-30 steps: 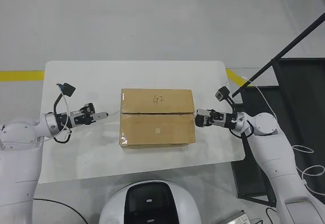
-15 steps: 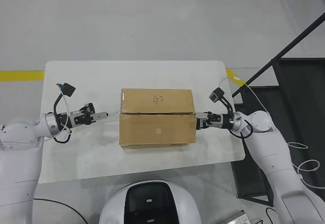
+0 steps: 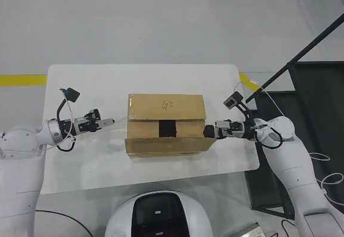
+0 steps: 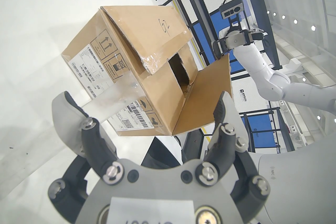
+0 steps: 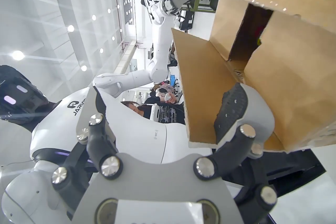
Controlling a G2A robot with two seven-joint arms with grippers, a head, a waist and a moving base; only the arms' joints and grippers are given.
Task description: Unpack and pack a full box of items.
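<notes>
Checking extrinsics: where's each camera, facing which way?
Top view: overhead, facing down on box and table; left gripper and right gripper flank the box.
Left wrist view: behind its own fingers, facing the box's labelled end.
Right wrist view: behind its own fingers, facing the raised flap.
Shared: both wrist views show the box and the opposite gripper.

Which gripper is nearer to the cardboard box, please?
Right. The right gripper sits at one end of the cardboard box, beside its lifted flap; the left gripper hangs apart from the opposite end.
</notes>
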